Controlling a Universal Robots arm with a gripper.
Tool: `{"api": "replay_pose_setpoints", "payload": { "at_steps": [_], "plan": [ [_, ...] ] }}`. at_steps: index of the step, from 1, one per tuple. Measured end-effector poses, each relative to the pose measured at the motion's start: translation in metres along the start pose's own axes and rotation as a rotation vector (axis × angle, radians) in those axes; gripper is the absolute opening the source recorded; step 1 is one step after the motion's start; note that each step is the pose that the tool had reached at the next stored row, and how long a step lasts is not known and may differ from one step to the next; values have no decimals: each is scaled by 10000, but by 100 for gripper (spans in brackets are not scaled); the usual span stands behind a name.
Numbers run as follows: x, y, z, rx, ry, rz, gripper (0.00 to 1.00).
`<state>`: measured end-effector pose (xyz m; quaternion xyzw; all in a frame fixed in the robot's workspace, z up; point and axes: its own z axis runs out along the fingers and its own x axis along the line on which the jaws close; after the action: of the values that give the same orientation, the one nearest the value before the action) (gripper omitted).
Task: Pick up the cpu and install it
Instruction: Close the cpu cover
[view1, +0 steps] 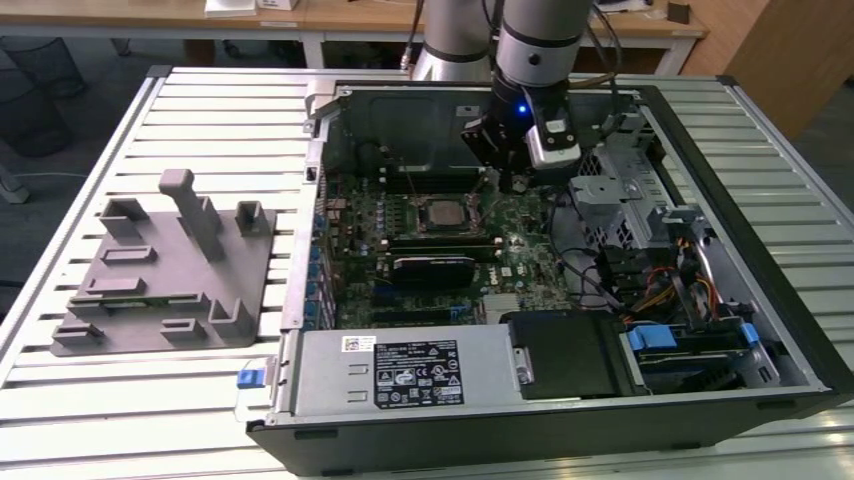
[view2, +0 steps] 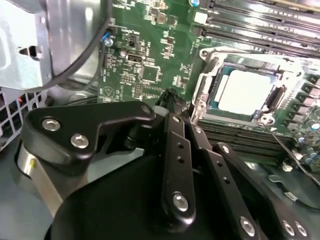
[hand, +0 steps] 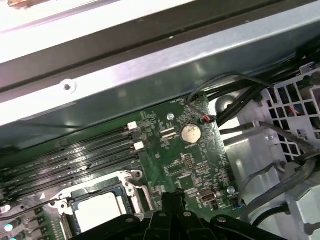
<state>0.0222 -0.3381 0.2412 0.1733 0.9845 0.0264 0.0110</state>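
The cpu (view1: 441, 213), a small square chip with a pale silver top, lies flat in its socket on the green motherboard (view1: 527, 250) inside the open computer case (view1: 747, 230). Both wrist views show it seated within the metal socket frame: cpu (view2: 247, 90), cpu (hand: 97, 212). My gripper (view1: 514, 180) hangs over the board, a little to the exterior view's right of the socket and apart from the chip. Its black fingers (view2: 172, 130) meet at the tips, shut with nothing between them; the gripper (hand: 172, 196) hovers above bare board beside the socket.
A large grey plastic tray with upright pegs (view1: 167, 270) lies on the slatted table at the exterior view's left. Inside the case are memory slots (hand: 75, 155), a coin battery (hand: 190, 133), cables (view1: 601, 270), a drive cage (view1: 621, 190) and the power supply (view1: 400, 372).
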Motion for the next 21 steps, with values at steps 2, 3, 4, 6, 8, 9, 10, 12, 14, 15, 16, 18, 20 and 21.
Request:
{"api": "replay_pose_setpoints", "payload": {
  "at_steps": [2, 3, 4, 6, 8, 9, 10, 12, 14, 15, 16, 18, 20, 21],
  "plan": [
    [25, -9, -5, -20, 6, 39, 11],
    [37, -14, -9, -35, 10, 60, 11],
    [48, -17, -13, -52, 15, 82, 11],
    [68, -24, -25, -86, 26, 124, 11],
    [85, -29, -40, -120, 39, 164, 11],
    [91, -31, -47, -133, 46, 181, 11],
    [92, -31, -50, -150, 56, 190, 11],
    [93, -31, -57, -170, 76, 209, 11],
    [96, -32, -61, -191, 91, 229, 11],
    [102, -34, -61, -196, 93, 243, 11],
    [111, -37, -61, -196, 92, 254, 11],
    [131, -45, -62, -195, 92, 275, 11],
    [152, -53, -64, -194, 90, 292, 11],
    [165, -57, -64, -194, 90, 298, 11]
  ]
}}
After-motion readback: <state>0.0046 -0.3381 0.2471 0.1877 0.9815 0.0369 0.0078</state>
